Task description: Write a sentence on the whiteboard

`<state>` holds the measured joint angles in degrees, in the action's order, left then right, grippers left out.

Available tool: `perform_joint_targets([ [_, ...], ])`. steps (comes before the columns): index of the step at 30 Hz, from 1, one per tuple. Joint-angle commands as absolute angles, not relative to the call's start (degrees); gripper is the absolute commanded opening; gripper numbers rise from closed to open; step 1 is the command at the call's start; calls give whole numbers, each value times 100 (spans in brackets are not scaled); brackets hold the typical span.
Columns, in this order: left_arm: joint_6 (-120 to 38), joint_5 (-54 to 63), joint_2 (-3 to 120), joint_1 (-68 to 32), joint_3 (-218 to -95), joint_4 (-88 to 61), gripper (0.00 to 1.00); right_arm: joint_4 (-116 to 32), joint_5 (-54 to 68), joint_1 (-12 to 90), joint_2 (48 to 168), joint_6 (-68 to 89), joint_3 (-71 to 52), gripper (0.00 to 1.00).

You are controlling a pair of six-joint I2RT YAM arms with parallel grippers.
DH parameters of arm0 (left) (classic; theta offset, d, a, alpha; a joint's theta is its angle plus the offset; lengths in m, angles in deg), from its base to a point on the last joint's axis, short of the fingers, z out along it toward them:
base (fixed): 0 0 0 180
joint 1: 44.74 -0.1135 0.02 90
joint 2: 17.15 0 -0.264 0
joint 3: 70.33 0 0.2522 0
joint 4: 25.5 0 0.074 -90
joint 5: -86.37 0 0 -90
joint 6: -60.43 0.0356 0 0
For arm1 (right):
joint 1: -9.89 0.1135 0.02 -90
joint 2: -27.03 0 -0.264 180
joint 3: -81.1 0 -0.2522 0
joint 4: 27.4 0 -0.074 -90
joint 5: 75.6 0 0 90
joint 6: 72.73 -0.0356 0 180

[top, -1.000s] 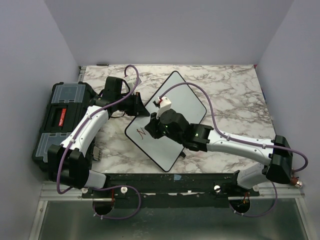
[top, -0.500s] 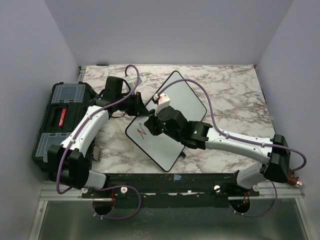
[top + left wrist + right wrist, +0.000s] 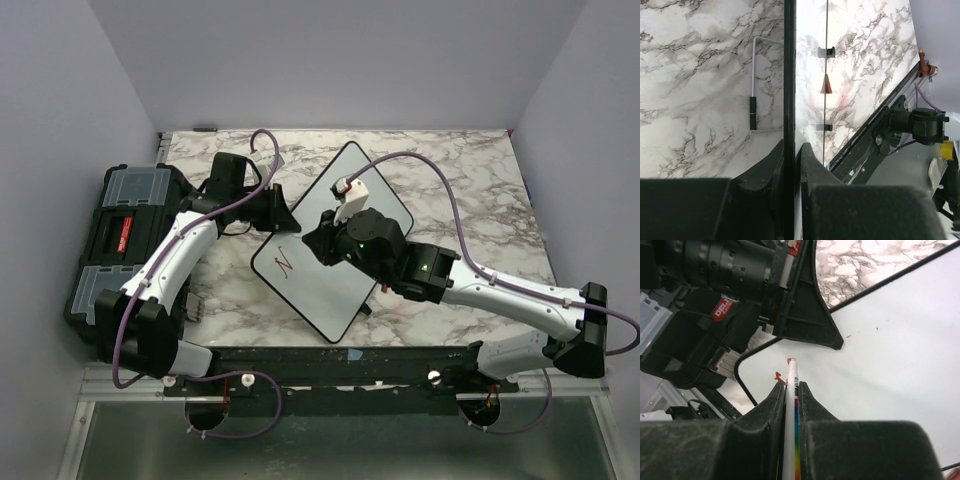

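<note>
Currently the sentence (image 3: 285, 262) is a single red "N" near the left corner of the whiteboard (image 3: 318, 295), which is held at a tilt above the worktop (image 3: 470, 190), about midway between its left and right edges. The left gripper (image 3: 790, 147) is pinched tight on the whiteboard's black frame at its upper-left edge. The right gripper (image 3: 791, 386) clamps a white marker (image 3: 791, 371), its tip just beside the letter; whether it touches is unclear. A black toolbox (image 3: 120, 225) sits at the worktop's left edge.

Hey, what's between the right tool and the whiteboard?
A marker, clamped in the right tool, with its tip pointing at the whiteboard. The right wrist view shows it.
</note>
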<state>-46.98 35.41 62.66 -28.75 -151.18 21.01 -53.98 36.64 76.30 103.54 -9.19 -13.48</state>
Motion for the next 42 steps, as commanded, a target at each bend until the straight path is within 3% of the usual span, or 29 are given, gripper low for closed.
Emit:
perform_joint_targets([
  [1,-3915,2530,6282,-2751,-15095,2174,0,-5278,3874,7650,10093,-959,-1720,1],
  [14,-3906,2512,6282,-2734,-15110,2183,0,-5399,4154,7644,9595,-1026,-2436,1],
  [42,-3889,2467,6326,-2688,-15111,2196,0,-4851,3269,7643,10615,-929,-2021,1],
])
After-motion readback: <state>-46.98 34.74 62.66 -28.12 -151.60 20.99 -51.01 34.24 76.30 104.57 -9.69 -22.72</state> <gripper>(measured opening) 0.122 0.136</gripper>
